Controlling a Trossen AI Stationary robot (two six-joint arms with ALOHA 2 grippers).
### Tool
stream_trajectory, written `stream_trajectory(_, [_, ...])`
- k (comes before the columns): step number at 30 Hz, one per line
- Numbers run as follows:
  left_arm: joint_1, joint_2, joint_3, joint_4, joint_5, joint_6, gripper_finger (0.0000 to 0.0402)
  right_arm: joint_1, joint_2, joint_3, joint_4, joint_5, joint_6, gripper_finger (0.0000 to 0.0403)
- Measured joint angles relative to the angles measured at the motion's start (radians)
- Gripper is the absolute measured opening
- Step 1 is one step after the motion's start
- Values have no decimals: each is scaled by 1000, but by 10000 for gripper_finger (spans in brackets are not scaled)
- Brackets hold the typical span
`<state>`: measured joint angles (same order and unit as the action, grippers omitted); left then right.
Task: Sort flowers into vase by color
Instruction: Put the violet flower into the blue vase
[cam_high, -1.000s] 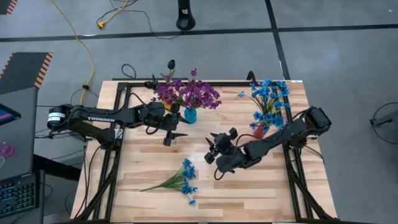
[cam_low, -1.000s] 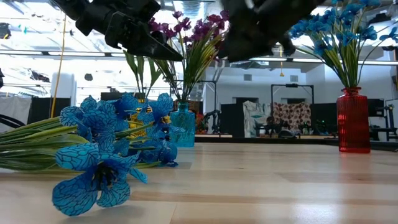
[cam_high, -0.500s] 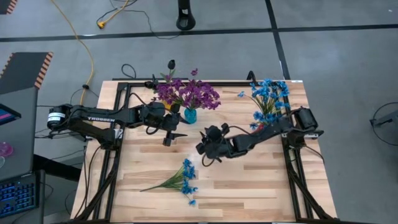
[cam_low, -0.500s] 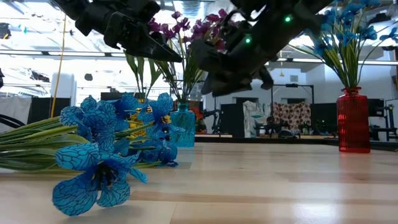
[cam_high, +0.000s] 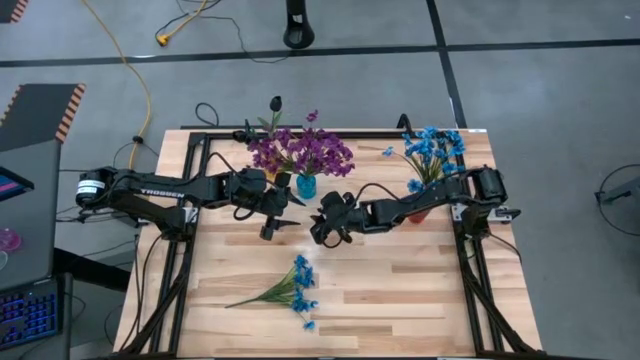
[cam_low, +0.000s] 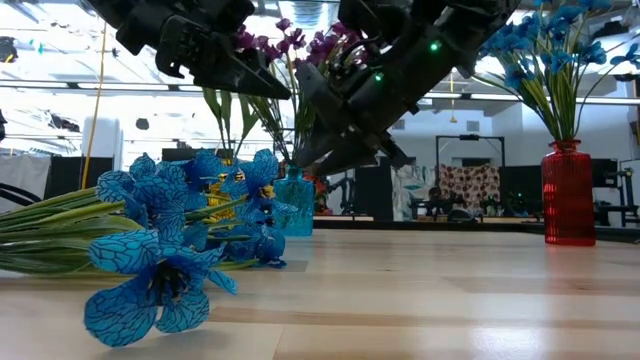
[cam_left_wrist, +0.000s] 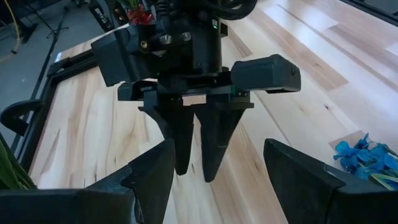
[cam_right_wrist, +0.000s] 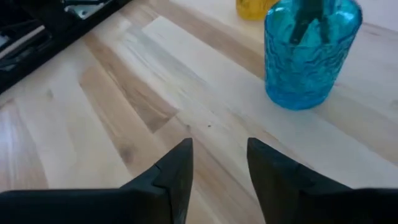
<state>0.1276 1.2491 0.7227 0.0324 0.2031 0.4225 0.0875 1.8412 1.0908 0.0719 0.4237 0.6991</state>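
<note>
Right gripper (cam_high: 318, 234), empty and slightly spread, has been swung to frame centre; blue flowers (cam_high: 296, 286) below are left unsorted.

"TROSSEN" on left arm (cam_high: 165, 191)

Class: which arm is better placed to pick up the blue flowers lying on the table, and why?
Probably neither clearly: the left pincer and right pincer both hover empty near the blue flowers; the left looks slightly nearer.
</note>
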Motion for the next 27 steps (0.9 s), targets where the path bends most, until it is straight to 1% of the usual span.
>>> stream_trajectory(4, [0, 0, 0, -1, 0, 0, 235, -6, 0, 0, 10, -32, 0, 219])
stream_trajectory(7, [0, 0, 0, -1, -1, 0, 235, -5, 0, 0, 22, -32, 0, 237])
stream_trajectory(11, [0, 0, 0, -1, -1, 3, 235, -5, 0, 0, 21, -32, -1, 241])
stream_trajectory(13, [0, 0, 0, -1, -1, 3, 235, -5, 0, 0, 22, -27, -32, 240])
stream_trajectory(15, [0, 0, 0, 0, -1, 4, 235, -5, 0, 0, 24, 13, -94, 239])
stream_trajectory(20, [0, 0, 0, 0, -1, 4, 235, -5, -1, 0, 70, 169, -238, 239])
stream_trajectory(22, [0, 0, 0, 0, -1, 4, 235, -6, 2, 0, 99, 192, -302, 238])
stream_trajectory(27, [0, 0, 0, 1, -1, 3, 235, -19, 67, 0, 252, 205, -405, 238])
